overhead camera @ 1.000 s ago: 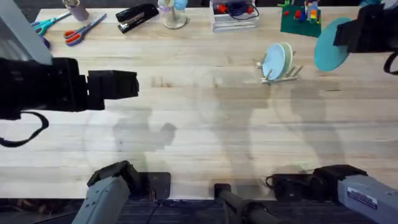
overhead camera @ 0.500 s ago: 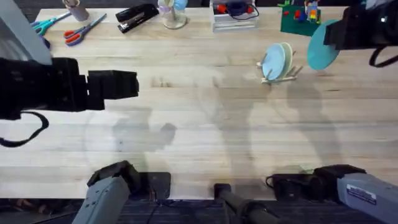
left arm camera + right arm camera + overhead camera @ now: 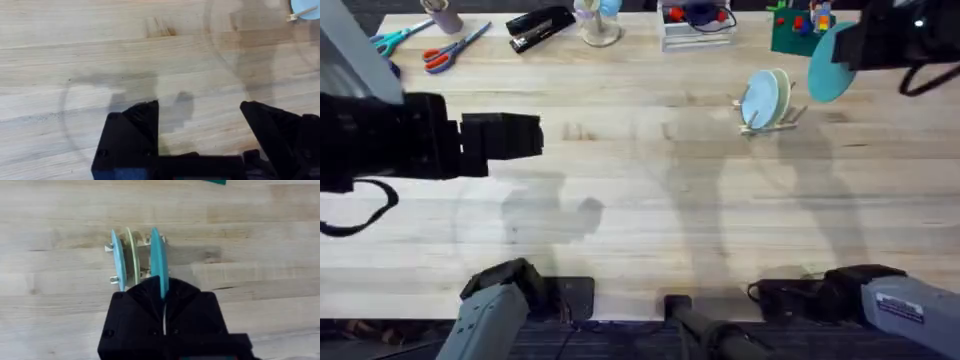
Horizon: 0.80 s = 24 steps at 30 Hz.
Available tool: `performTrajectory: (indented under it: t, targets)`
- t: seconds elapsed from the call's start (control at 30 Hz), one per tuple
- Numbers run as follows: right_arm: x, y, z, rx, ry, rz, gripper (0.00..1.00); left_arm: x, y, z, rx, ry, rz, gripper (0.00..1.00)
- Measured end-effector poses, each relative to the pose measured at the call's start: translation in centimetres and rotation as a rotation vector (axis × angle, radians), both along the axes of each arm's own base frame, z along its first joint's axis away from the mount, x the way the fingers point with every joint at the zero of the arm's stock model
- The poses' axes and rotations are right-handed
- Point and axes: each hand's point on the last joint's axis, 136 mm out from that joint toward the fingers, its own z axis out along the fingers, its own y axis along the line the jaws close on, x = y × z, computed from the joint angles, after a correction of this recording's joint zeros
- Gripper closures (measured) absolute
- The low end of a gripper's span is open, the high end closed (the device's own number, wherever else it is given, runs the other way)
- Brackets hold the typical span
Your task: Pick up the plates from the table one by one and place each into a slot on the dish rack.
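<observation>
My right gripper (image 3: 855, 50) is shut on the rim of the bright turquoise plate (image 3: 827, 64), which hangs on edge just right of the dish rack (image 3: 786, 117). In the right wrist view the turquoise plate (image 3: 159, 260) stands edge-on beside the rack (image 3: 145, 265), one slot over from the cream plate (image 3: 131, 252). A paler light-blue plate (image 3: 117, 255) stands beyond the cream one. In the overhead view the cream plate (image 3: 781, 92) and the light-blue plate (image 3: 759, 98) stand upright in the rack. My left gripper (image 3: 525, 135) hovers open over bare table (image 3: 150, 60) at the left, its fingers (image 3: 132, 130) holding nothing.
Along the far edge lie scissors (image 3: 452, 47), a black stapler (image 3: 540, 26), a clear organiser (image 3: 698, 28) and a green board with toys (image 3: 803, 32). A cup (image 3: 442, 15) stands at the far left corner.
My right gripper has carried the turquoise plate to the left, closer to the dish rack. The left arm has not moved.
</observation>
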Motion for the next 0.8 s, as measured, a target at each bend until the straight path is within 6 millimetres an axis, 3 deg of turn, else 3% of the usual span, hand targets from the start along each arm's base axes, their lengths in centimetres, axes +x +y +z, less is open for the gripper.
performTrajectory:
  t: [0.17, 0.8]
  targets:
    - [1.1, 0.2, -1.3, -0.001, 0.029, 0.007, 0.971, 0.0, 0.0, 0.0, 0.000, 0.000, 0.000, 0.008]
    - [2.7, 0.4, -3.4, -0.009, 0.071, 0.012, 0.971, 0.0, 0.0, 0.0, 0.000, 0.000, 0.000, 0.008]
